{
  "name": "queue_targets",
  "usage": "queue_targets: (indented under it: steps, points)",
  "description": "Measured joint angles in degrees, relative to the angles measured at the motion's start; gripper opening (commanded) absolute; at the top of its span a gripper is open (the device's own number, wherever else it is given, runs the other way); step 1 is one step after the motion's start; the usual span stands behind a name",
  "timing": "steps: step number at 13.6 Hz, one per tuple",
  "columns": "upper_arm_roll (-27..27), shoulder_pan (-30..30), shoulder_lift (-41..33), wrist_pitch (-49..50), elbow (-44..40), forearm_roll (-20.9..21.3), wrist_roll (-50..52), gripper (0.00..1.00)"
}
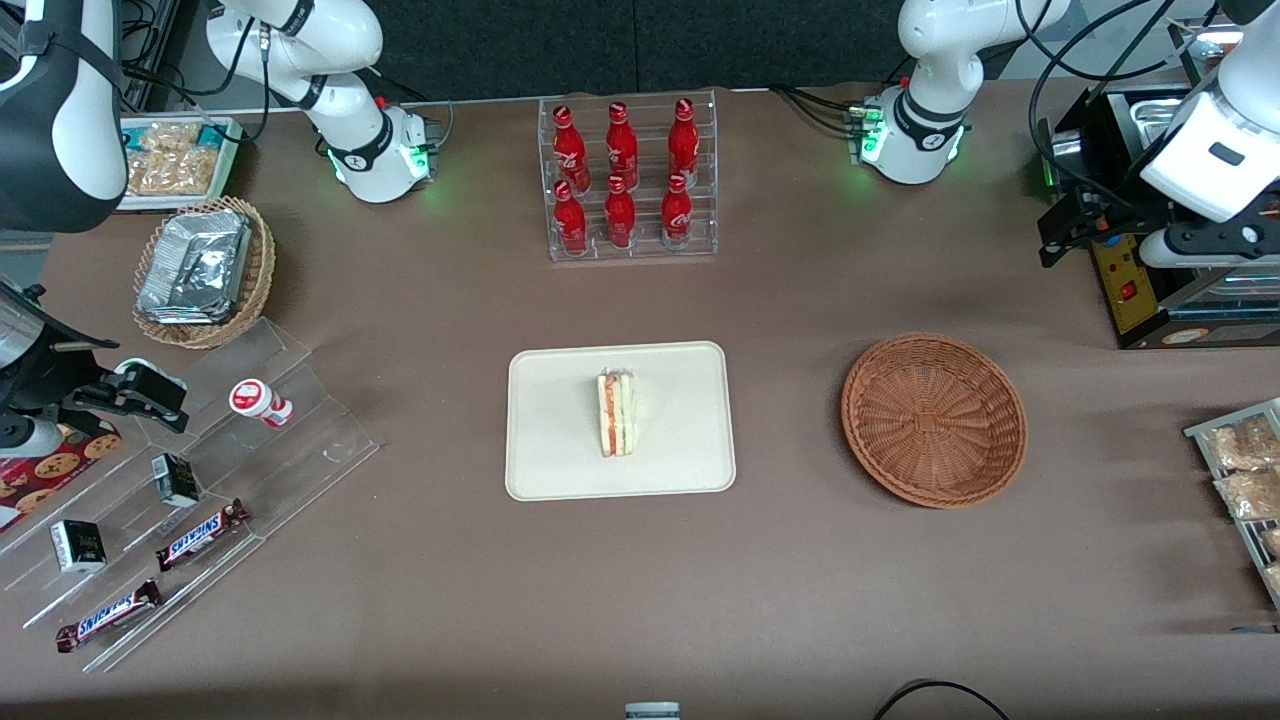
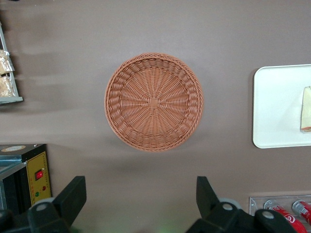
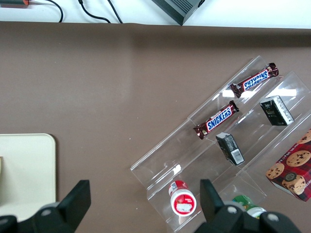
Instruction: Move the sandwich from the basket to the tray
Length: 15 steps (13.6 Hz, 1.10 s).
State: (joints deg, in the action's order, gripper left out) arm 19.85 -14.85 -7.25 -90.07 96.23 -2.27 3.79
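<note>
Front view gave me one sandwich (image 1: 617, 414) standing near the middle of the single tray (image 1: 560, 440), and one basket (image 1: 934, 419) with nothing in it. I saw my gripper (image 2: 141, 199) high above the basket, fingers apart and holding nothing. Wrist view cut the tray off at its edge.

six red bottles (image 1: 622, 180), two snickers bars (image 1: 203, 534)

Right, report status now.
Left hand open, empty, high above brown wicker basket. Triangular white-bread sandwich sits on cream plastic tray. Basket empty. No obstruction.
</note>
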Motion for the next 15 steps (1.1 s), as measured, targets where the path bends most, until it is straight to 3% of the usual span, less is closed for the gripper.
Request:
queue_targets:
  steps: [3,7,15]
  points:
    - [-0.2,1.5,0.3,0.0,-0.7,0.2,0.0,1.00]
    - [-7.3,9.3,0.9,0.0,-2.3,1.6,0.0,1.00]
    - [-12.6,14.5,1.0,0.7,-4.3,2.7,0.0,1.00]
